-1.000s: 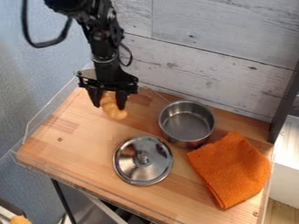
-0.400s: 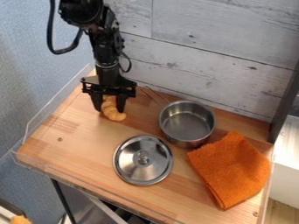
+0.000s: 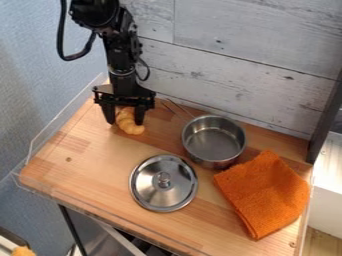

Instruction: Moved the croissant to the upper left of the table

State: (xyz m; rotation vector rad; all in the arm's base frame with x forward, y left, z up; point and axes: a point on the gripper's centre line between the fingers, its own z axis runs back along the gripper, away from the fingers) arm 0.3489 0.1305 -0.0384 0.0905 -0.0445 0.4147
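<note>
There are one croissant (image 3: 131,126), one metal pot (image 3: 214,142), one metal lid (image 3: 153,192), one orange cloth (image 3: 264,192) and one table (image 3: 87,170).

The fixed camera looks down at a slant from high above the front side of the wooden surface (image 3: 100,160), facing the plank wall (image 3: 227,60) behind, near enough that the surface spans most of the view.
</note>
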